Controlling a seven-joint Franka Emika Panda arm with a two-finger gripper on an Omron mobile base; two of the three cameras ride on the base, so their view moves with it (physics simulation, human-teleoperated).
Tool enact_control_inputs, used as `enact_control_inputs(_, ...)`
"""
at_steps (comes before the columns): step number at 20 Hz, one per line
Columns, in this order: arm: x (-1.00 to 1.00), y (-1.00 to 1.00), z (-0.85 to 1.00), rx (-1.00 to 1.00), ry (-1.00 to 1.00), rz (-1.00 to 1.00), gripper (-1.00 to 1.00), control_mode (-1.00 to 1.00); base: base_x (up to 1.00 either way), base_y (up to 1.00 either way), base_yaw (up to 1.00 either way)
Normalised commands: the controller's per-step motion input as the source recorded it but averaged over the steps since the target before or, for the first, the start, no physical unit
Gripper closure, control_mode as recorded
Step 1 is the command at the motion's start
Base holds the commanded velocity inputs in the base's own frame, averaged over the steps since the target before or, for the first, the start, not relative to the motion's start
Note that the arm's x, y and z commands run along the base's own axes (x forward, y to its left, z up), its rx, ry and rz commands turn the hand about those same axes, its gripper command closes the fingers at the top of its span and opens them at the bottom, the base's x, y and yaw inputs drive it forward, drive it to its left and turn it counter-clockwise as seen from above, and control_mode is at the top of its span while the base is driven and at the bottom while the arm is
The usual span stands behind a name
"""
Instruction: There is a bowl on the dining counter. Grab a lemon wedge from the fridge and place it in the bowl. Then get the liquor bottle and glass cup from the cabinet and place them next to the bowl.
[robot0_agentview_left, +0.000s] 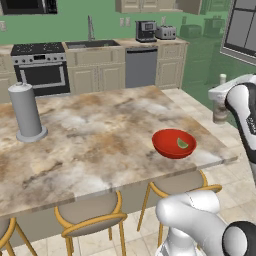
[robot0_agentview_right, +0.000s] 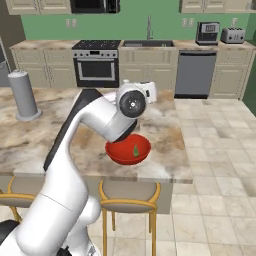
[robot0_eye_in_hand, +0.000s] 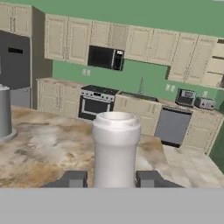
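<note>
The jaws grip a white-capped bottle (robot0_eye_in_hand: 115, 148), one dark fingertip (robot0_eye_in_hand: 72, 179) on each side of its body at the bottom centre of the hand view. The gripper (robot0_eye_in_hand: 114, 179) holds this bottle upright, its round white cap level with the far cabinets in that view. In the left base view the same bottle (robot0_agentview_left: 220, 107) shows at the right edge of the frame: a white cap above a brownish body, partly hidden by the arm, off the right end of the worktop.

The dining worktop (robot0_agentview_left: 90, 145) of mottled beige-brown stone fills the middle of the left base view. The red bowl (robot0_agentview_left: 173, 143) stands on it near the right corner, right of frame centre. The lemon wedge (robot0_agentview_left: 182, 143) lies inside the bowl, against its right wall. In the right base view the bowl (robot0_agentview_right: 128, 150) sits at frame centre, just under the arm's wrist, with the wedge (robot0_agentview_right: 135, 150) visible inside.

A tall grey cylinder on a round base (robot0_agentview_left: 26, 112) stands on the worktop at the left of the left base view, well apart from the bowl.

Yellow-framed stools (robot0_agentview_left: 92, 220) stand along the near edge of the worktop, at the bottom of the frame.

Along the back wall, a stove (robot0_agentview_left: 41, 67), sink faucet (robot0_agentview_left: 91, 27), dishwasher (robot0_agentview_left: 141, 66), coffee machine (robot0_agentview_left: 145, 31) and toaster (robot0_agentview_left: 165, 33) occupy the upper part of the frame.
</note>
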Motion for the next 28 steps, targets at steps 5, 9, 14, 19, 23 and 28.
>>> enact_control_inputs(5, 0.00, -0.20, -0.69, -0.05, 0.00, 0.32, 1.00, -1.00, 0.00, 0.00, 0.00)
enact_control_inputs(9, 0.00, -0.25, -0.68, 0.00, -0.05, 0.37, 1.00, -1.00, 0.00, 0.00, 0.00)
enact_control_inputs(14, 0.04, -0.29, -0.36, 0.00, -0.04, 0.32, 1.00, -1.00, 0.00, 0.00, 0.00)
enact_control_inputs(19, 0.25, -0.23, -0.24, 0.00, 0.00, 0.24, 1.00, -1.00, 0.00, 0.00, 0.00)
enact_control_inputs(23, 0.27, -0.20, -0.40, 0.00, 0.00, 0.22, 1.00, -1.00, 0.00, 0.00, 0.00)
enact_control_inputs(28, 0.09, -0.17, -0.46, 0.00, 0.00, 0.20, 1.00, -1.00, 0.00, 0.00, 0.00)
